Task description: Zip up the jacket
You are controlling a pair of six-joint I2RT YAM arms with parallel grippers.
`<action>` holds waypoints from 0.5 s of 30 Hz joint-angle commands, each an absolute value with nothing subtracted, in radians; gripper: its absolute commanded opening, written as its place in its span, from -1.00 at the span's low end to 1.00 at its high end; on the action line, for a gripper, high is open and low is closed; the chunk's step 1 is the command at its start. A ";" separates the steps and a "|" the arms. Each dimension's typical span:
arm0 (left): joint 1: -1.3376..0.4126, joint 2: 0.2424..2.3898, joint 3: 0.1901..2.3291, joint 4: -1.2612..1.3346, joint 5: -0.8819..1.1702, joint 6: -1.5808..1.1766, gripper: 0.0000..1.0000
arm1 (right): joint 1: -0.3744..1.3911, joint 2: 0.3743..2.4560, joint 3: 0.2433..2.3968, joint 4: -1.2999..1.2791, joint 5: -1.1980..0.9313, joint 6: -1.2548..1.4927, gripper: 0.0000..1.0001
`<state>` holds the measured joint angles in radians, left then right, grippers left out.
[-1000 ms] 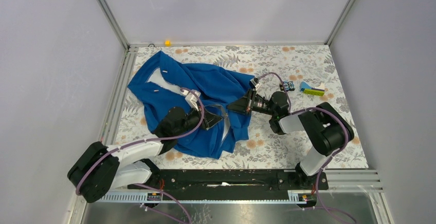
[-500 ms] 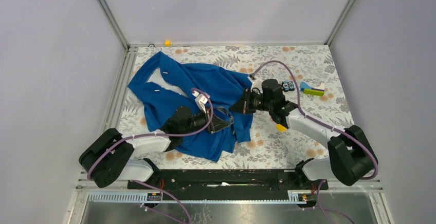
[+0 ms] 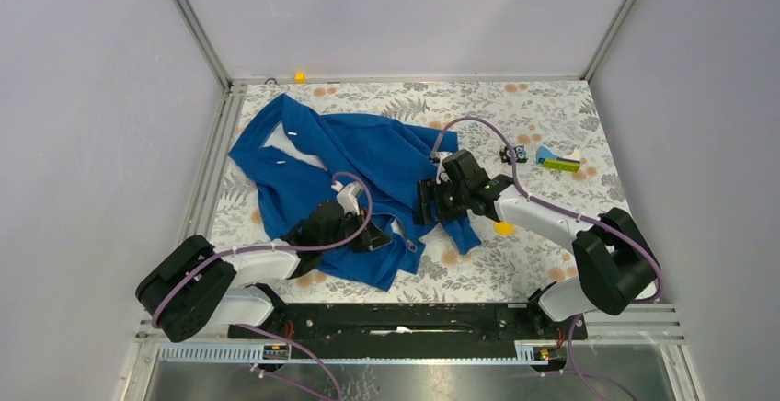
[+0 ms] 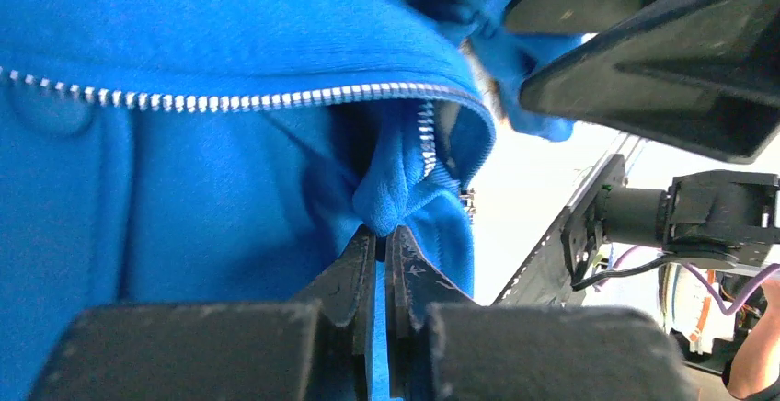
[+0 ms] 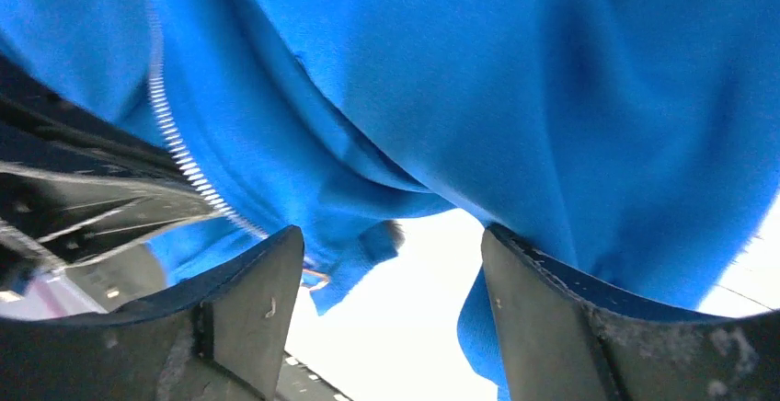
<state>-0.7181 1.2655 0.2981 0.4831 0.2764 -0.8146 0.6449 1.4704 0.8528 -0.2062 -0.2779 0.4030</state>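
Note:
The royal-blue jacket (image 3: pixel 303 176) lies crumpled on the left half of the floral table, its white lining showing near the collar. My left gripper (image 3: pixel 375 238) is low at the front hem, shut on a pinched fold of the blue fabric (image 4: pixel 395 189) just below the row of silvery zipper teeth (image 4: pixel 230 100). My right gripper (image 3: pixel 428 200) hovers over the jacket's right edge with its fingers (image 5: pixel 253 291) spread wide and nothing between them. Blue cloth lies just below it, and a strip of zipper teeth (image 5: pixel 175 143) is off toward my left gripper.
A yellow-green block (image 3: pixel 561 165) and a small black and blue part (image 3: pixel 515 154) lie at the back right. A yellow piece (image 3: pixel 503 228) sits under the right forearm. An orange marker (image 3: pixel 299 76) is on the back rail. Walls enclose three sides.
My right gripper was shut and now stands open, having shifted lower and nearer. The jacket's right hem has dropped onto the table. My left gripper pulled slightly nearer with its fold.

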 commanded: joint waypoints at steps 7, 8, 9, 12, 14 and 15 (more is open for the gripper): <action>-0.712 1.302 0.281 0.524 0.260 -0.868 -1.00 | 0.672 1.503 0.871 -0.357 0.159 0.323 0.59; -0.712 1.301 0.280 0.525 0.260 -0.872 -1.00 | 0.670 1.524 0.884 -0.379 0.240 0.348 0.65; -0.712 1.298 0.279 0.524 0.262 -0.873 -1.00 | 0.662 1.547 0.905 -0.409 0.333 0.373 0.69; -0.713 1.282 0.276 0.509 0.260 -0.872 -1.00 | 0.571 1.606 0.977 -0.459 0.480 0.407 0.75; -0.712 1.272 0.275 0.497 0.257 -0.869 -1.00 | 0.518 1.629 1.029 -0.467 0.461 0.359 0.69; -0.712 1.267 0.276 0.489 0.257 -0.867 -1.00 | 0.518 1.634 1.063 -0.479 0.415 0.321 0.63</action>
<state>-0.7177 1.2961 0.2794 0.4721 0.2756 -0.8658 0.5930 1.6119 0.9543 -0.3817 0.2684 0.3656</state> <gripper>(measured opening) 0.036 0.850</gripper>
